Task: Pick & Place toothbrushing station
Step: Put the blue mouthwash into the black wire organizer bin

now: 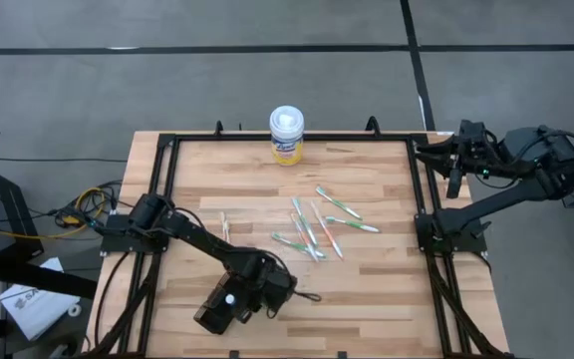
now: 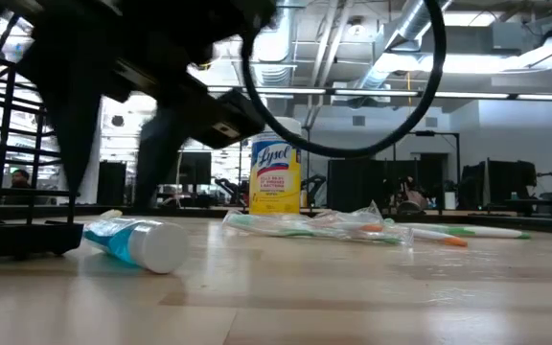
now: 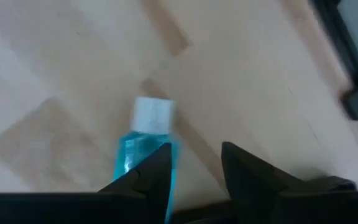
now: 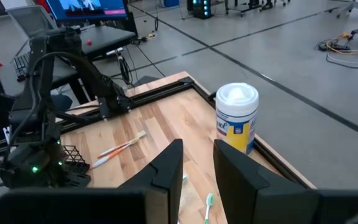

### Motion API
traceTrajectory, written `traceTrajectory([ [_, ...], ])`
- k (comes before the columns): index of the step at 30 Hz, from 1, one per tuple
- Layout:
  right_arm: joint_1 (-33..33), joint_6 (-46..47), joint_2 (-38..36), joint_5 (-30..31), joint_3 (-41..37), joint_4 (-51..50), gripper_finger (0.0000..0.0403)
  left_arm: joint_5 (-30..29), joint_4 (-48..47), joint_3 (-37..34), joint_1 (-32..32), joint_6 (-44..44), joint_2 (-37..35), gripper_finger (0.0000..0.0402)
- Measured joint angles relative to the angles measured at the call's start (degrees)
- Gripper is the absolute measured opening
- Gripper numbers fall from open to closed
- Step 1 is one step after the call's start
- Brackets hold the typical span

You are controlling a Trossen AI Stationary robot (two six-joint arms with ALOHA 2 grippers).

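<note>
The toothbrushing station (image 1: 210, 317) is a black holder standing near the table's near edge, left of centre; in the low view it is the barred rack (image 2: 12, 192) at the left. Beside it on its right, a blue bottle with a white cap (image 2: 134, 242) lies on its side on the wood. My left gripper (image 3: 194, 165) hangs open above that bottle (image 3: 143, 140), pointing steeply down. One finger (image 3: 151, 177) stands over the bottle's body, and bare wood shows between the fingers. My right gripper (image 4: 197, 163) is open, raised by the table's far right corner (image 1: 429, 153).
A white-lidded, yellow-labelled wipes canister (image 1: 286, 135) stands at the far edge's middle. Several toothbrushes (image 1: 317, 229), some in clear wrap (image 2: 353, 226), lie scattered at the table's centre. Two more toothbrushes lie left of them. A black frame (image 1: 167, 150) rims the table.
</note>
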Motion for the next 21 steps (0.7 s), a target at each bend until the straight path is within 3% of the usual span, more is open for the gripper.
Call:
traceTrajectory([
  [4,0.0,0.0,0.0,0.0,0.0,-0.1,0.0082,-4.3,0.4,0.0,0.4,0.1,0.0,0.0156],
  [21,0.0,-0.6,0.0,-0.9,0.0,-0.1,0.0082,-4.3,5.9,0.0,0.0,1.2,1.1,0.0156],
])
